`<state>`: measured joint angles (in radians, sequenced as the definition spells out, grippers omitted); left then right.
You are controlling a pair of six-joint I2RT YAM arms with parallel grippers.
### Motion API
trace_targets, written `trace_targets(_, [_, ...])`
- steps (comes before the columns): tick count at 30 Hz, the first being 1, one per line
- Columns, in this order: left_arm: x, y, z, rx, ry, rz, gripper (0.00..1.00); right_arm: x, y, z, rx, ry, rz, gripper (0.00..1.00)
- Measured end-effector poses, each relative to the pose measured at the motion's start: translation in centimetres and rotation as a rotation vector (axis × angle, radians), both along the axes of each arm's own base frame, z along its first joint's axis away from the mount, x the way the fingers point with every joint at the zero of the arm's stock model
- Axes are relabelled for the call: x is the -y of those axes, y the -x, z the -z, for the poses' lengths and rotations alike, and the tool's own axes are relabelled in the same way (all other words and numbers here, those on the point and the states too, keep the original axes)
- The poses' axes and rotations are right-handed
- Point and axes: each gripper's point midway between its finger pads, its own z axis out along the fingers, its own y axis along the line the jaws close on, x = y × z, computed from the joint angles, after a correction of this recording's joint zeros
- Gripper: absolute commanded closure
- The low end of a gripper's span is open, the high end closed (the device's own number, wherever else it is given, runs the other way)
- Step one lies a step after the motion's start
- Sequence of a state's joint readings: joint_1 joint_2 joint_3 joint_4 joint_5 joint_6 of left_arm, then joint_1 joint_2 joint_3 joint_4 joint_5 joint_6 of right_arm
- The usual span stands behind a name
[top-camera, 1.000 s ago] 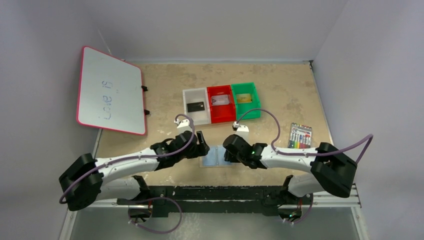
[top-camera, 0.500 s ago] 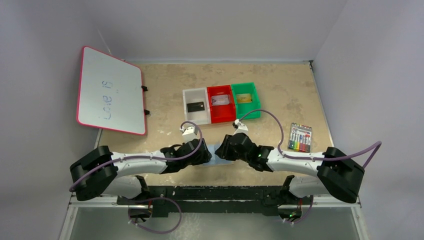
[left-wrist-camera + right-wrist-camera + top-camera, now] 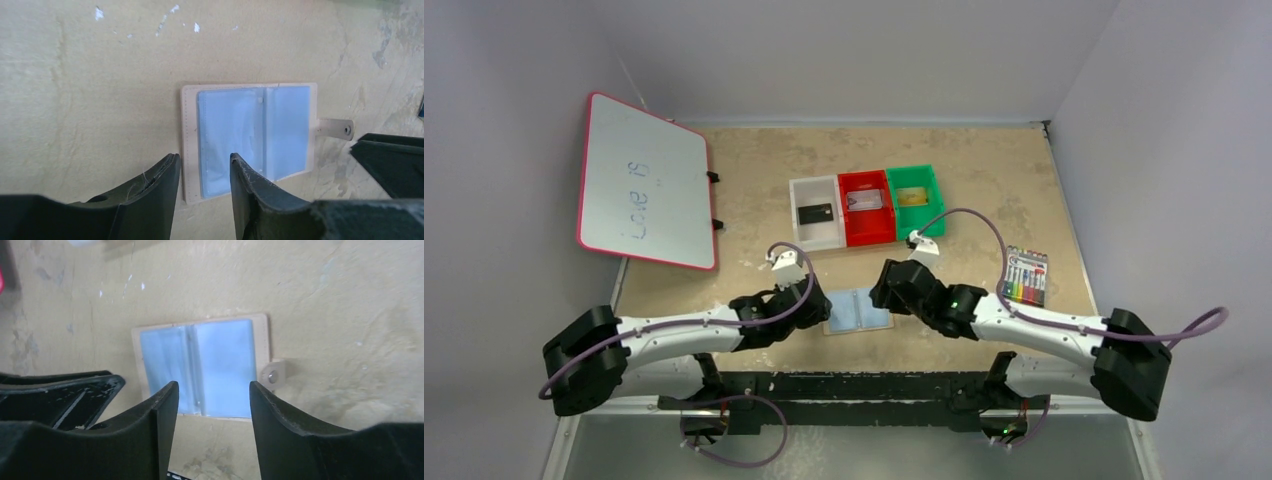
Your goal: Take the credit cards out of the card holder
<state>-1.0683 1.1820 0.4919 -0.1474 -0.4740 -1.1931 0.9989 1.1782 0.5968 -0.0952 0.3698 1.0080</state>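
Desk (image 3: 984, 170): tan, scuffed.
Whiteboard (image 3: 639, 185): propped far left, clear of work zone.
White bin (image 3: 816, 238), red bin (image 3: 868, 228), green bin (image 3: 916, 222): touching row mid-desk, one card each: black card (image 3: 815, 213), silvery card (image 3: 866, 200), gold card (image 3: 911, 196). Judged sorted by colour.
Card holder (image 3: 858, 311): lay open flat near arm bases, between arms. Blue sleeves showed no card, so extraction judged done or nearly.
Left pincer (image 3: 202, 159), right pincer (image 3: 212, 387): hovered at holder's opposite edges, jaws apart, gripping nothing.

Card holder (image 3: 235, 135): glossy blue plastic sleeves, matt tan stitched border. Table (image 3: 85, 100): rough, mottled, scuffed beige. Fingers (image 3: 150, 200): matt black plastic.
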Motion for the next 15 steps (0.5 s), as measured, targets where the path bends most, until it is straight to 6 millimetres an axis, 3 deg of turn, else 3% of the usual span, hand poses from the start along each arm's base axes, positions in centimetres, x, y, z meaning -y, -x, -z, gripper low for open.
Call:
trace_targets(3, [-1.0, -0.4, -1.1, 0.027, -0.028, -0.032, 0.54, 1.8, -0.7, -1.3, 0.047, 0.044, 0.061, 0.35])
trace_targets(9, [-3.4, -1.9, -5.9, 0.141, -0.049, -0.128, 0.28, 5.8, -0.9, -2.1, 0.095, 0.155, 0.158, 0.25])
trace_targets(12, [-5.3, -2.5, -8.6, 0.204, -0.079, -0.192, 0.18, 7.2, -1.3, -3.8, 0.148, 0.166, 0.197, 0.2])
trace_targets(15, [-7.6, -3.3, -12.2, 0.281, -0.121, -0.272, 0.16, 8.3, -1.8, -6.3, 0.227, 0.151, 0.226, 0.09])
